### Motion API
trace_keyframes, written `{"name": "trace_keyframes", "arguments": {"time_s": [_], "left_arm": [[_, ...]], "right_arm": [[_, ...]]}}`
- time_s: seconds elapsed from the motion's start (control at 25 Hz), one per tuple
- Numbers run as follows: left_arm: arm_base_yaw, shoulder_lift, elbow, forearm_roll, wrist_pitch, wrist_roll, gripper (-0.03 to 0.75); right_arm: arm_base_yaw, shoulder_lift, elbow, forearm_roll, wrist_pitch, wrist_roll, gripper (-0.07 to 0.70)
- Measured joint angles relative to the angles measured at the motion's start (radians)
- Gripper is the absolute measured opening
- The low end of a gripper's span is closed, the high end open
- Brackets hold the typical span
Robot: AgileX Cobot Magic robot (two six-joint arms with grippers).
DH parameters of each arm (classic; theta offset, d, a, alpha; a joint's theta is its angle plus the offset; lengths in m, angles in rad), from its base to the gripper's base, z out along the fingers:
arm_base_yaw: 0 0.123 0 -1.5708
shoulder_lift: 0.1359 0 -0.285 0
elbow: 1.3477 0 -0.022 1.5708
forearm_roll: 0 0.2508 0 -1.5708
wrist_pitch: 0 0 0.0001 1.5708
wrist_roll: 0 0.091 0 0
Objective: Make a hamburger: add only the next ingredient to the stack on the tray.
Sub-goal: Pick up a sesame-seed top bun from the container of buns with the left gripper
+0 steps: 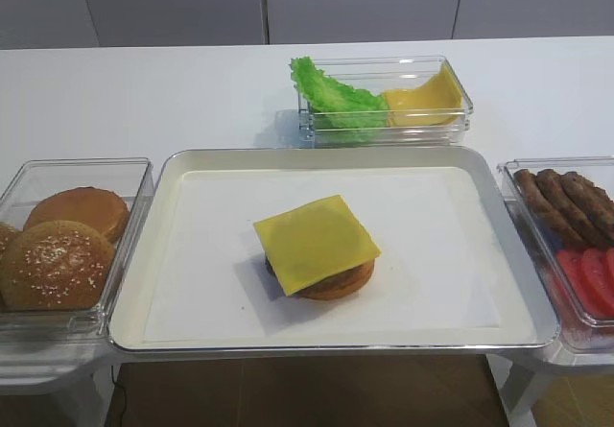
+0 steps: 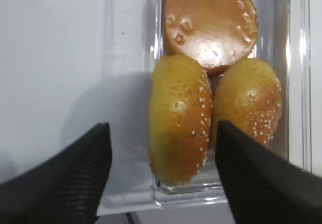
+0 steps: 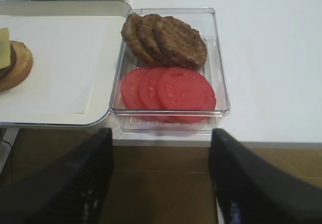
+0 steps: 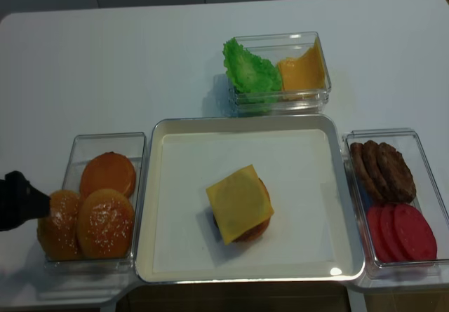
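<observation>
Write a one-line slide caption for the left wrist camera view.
Open left gripper hovering before a clear plastic tub holding two sesame-seeded golden bun tops and one flat seedless brown bun.

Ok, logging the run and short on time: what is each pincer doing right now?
Left pincer: open, holding nothing, lined up on a sesame bun.
Right pincer: open, empty, hanging before the tub of patties and tomato.

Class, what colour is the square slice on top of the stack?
Yellow cheese slice, clearest in the exterior high view.

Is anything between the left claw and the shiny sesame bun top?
Nothing covers the glossy golden-brown sesame bun top. Sideways, the darker sesame bun and clear plastic tub wall sit between it and the left gripper.
</observation>
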Motion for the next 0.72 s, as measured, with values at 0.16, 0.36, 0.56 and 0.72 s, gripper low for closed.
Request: {"name": "trace_keyframes", "arguments": {"time_s": [0.16, 0.36, 0.56, 0.72], "left_arm": [[0.003, 0.043, -0.005, -0.016, 0.016, 0.053, 0.481], [0.003, 0.112, -0.006, -0.074, 0.029, 0.1, 0.481], [0.003, 0.155, -0.006, -0.121, 0.046, 0.128, 0.481], [0.003, 0.164, -0.006, -0.121, 0.046, 0.137, 0.476]], "right_arm": [[0.0, 0.0, 0.0, 0.0, 0.0, 0.0, 0.47], [0.0, 0.0, 0.0, 0.0, -0.002, 0.0, 0.47], [0.0, 0.0, 0.0, 0.0, -0.002, 0.0, 0.47], [0.0, 0.0, 0.0, 0.0, -0.002, 0.0, 0.47]]}}
